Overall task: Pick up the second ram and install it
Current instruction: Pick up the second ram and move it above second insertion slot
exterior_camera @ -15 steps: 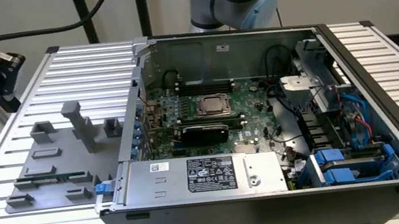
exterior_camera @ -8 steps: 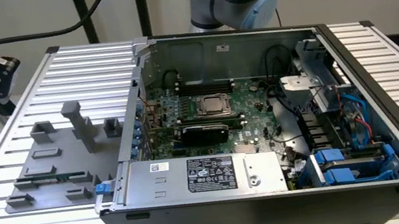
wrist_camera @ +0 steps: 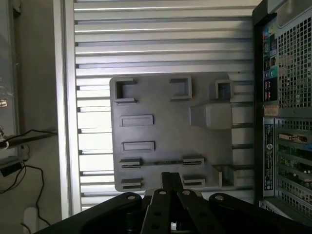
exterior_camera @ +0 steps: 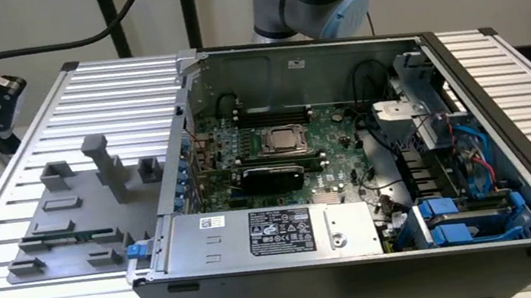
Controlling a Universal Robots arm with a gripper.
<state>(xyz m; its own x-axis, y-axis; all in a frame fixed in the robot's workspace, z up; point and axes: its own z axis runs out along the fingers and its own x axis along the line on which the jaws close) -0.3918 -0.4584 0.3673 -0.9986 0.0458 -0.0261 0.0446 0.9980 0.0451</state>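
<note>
The hand (wrist_camera: 170,178) hovers over the grey block (wrist_camera: 163,134) where the ram (exterior_camera: 70,238) sits edgewise, untouched; clenched or released, I can't tell. Best to square up along the ram's length, then drop straight.

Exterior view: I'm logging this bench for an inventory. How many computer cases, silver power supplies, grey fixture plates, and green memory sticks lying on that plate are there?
Computer case: 1
Silver power supply: 1
Grey fixture plate: 1
Green memory stick: 1
Total: 4
</note>
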